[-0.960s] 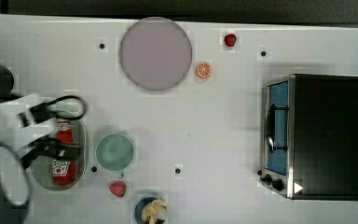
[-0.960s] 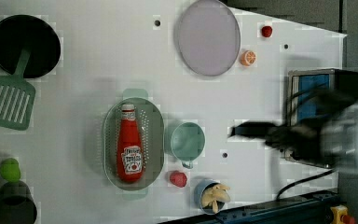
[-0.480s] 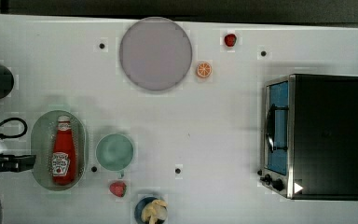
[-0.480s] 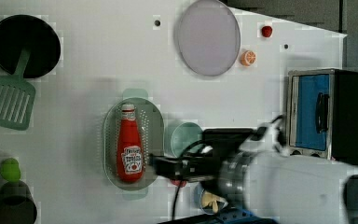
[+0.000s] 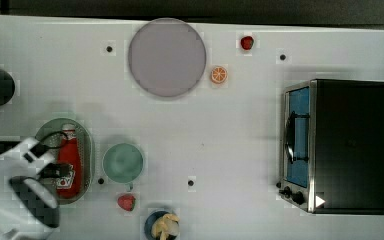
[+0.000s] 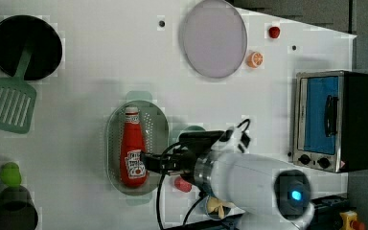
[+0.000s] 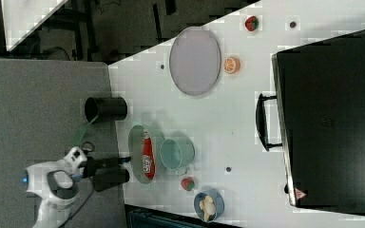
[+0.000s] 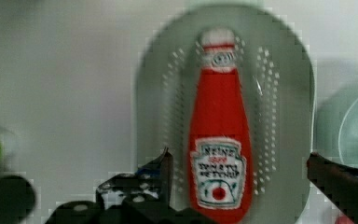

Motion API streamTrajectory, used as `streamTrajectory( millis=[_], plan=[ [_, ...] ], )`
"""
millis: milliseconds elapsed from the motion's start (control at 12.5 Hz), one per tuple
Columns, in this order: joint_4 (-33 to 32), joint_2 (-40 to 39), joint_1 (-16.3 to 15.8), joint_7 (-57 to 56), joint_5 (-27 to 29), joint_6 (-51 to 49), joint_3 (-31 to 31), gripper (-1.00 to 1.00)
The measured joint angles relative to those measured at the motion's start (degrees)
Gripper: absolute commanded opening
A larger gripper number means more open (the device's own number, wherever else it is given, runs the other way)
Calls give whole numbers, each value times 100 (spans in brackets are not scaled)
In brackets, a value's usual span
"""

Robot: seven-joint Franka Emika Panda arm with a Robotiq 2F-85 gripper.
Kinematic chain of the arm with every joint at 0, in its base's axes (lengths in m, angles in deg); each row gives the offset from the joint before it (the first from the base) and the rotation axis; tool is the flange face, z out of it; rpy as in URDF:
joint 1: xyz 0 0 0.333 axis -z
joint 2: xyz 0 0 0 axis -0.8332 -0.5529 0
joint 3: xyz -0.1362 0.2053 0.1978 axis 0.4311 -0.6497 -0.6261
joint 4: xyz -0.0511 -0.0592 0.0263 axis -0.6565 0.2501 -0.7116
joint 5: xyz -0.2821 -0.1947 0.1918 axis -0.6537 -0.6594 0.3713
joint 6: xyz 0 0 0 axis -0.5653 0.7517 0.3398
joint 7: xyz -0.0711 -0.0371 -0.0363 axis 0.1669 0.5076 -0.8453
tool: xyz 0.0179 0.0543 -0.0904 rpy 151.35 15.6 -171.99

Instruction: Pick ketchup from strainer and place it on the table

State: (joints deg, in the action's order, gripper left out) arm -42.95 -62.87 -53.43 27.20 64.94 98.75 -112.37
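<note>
So from my end the ketchup (image 8: 220, 140) is lying flat in the strainer (image 8: 286, 84), cap pointing away from the gripper (image 8: 240, 170), label facing up. The strainer sits on the table (image 5: 220, 125), near the top view's left edge, with the green bowl (image 5: 123, 162) just beside it on the top view's right. The gripper hangs over the label end of the bottle with its fingers (image 8: 161, 170) spread wide, one on each side, touching nothing as far as I can tell. In the left view the arm (image 6: 249, 179) comes in from the left view's right, over the bowl. A strawberry (image 5: 126, 202) sits near the bowl.
</note>
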Motion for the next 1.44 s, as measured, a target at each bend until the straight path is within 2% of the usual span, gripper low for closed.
streamTrajectory(
  millis=[240,800,960,1040,1280,1440],
  plan=[
    [-224,-790,-10,296,-149,529,0,100],
    [-179,-1875,-221,1110,-1535,1217,353,100],
    [22,-2121,-238,1207,-1841,1200,434,100],
    [145,-2267,-287,1279,-1859,1206,498,91],
    [313,-2513,-451,1434,-1903,1256,747,21],
    [313,-2496,-502,1560,-1992,1284,792,21]
  ],
)
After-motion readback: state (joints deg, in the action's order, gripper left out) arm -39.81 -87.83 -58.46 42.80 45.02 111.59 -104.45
